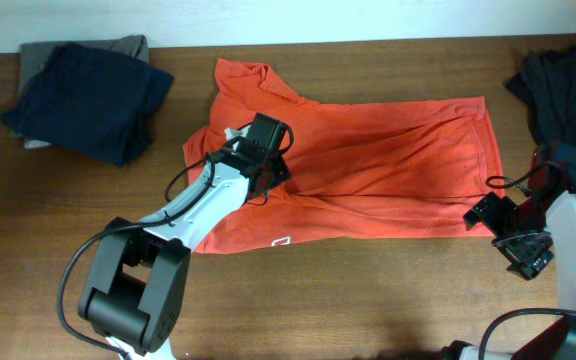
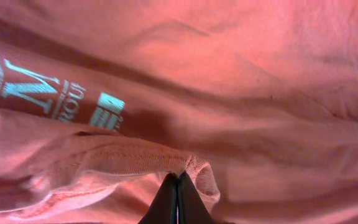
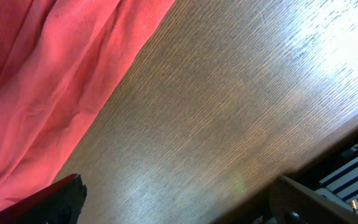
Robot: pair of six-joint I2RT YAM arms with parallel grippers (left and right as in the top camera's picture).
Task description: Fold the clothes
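Shirt (image 1: pixel 388 160) spread on table (image 1: pixel 368 300), centre frame. Left tool (image 2: pixel 178 183) pinched shut on hemmed edge; first fold looks underway. Right tool (image 1: pixel 508 238) wide open, lower right. Next: drag edge across, flatten.

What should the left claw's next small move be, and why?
Probably lift the left claw slightly and draw the pinched hem across the shirt. It is shut on a hem fold of the red-orange T-shirt, which lies rumpled and partly folded. The right claw stands open off the shirt's corner, holding nothing.
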